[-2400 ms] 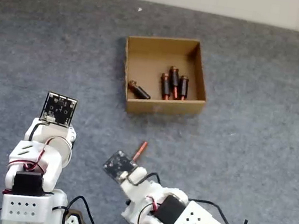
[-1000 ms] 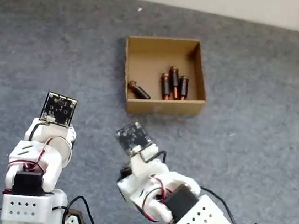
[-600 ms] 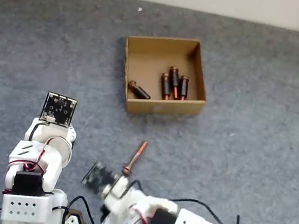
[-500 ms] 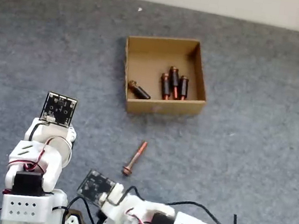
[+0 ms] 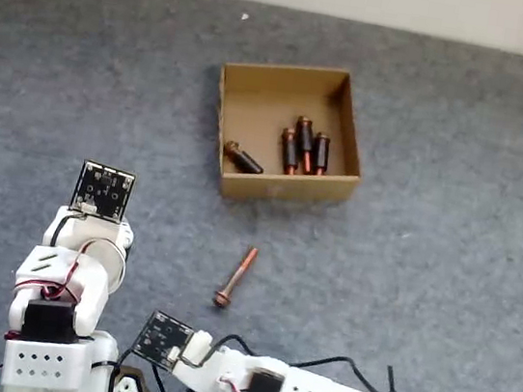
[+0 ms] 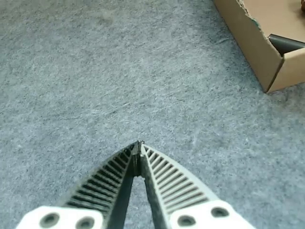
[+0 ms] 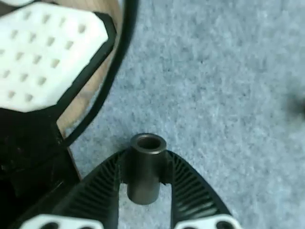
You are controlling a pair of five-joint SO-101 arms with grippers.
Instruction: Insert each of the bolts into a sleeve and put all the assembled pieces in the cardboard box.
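Two claws logged. Nearest, my right claw (image 7: 145, 160): clenched on one dark sleeve (image 7: 144, 183), open bore toward the wrist camera, grey carpet (image 7: 228, 86) beneath, a white perforated housing (image 7: 47, 52) close beside. My left claw (image 6: 139, 151): clenched, nothing between the tips, over bare carpet. Farther out, one copper bolt (image 5: 236, 276) lies loose on the carpet between my arms and the cardboard box (image 5: 287, 186), touching neither. Box contents: four assembled pieces, one (image 5: 243, 158) slantwise near the left wall, three (image 5: 304, 147) side by side near the front wall
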